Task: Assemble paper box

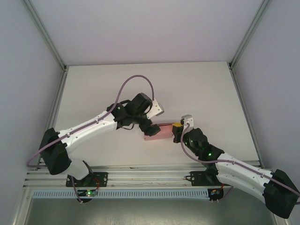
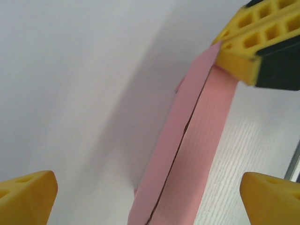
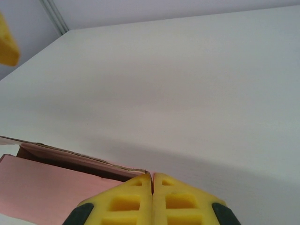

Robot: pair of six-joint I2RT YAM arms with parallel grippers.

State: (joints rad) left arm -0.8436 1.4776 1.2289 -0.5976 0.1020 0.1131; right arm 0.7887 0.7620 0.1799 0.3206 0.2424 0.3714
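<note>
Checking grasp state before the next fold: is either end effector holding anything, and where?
Left end effector is open astride the box, holding nothing. Right end effector is shut at the box's end; whether it pinches a flap cannot be told.

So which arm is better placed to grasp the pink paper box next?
Left, likely: the left gripper is open astride the pink paper box; the right gripper is shut at its end.

Both arms bend inward, wrists nearly meeting. The left gripper (image 1: 148, 128) is spread wide. The right gripper (image 3: 153, 187) has its pads pressed flush together, apparently angled downward.
</note>
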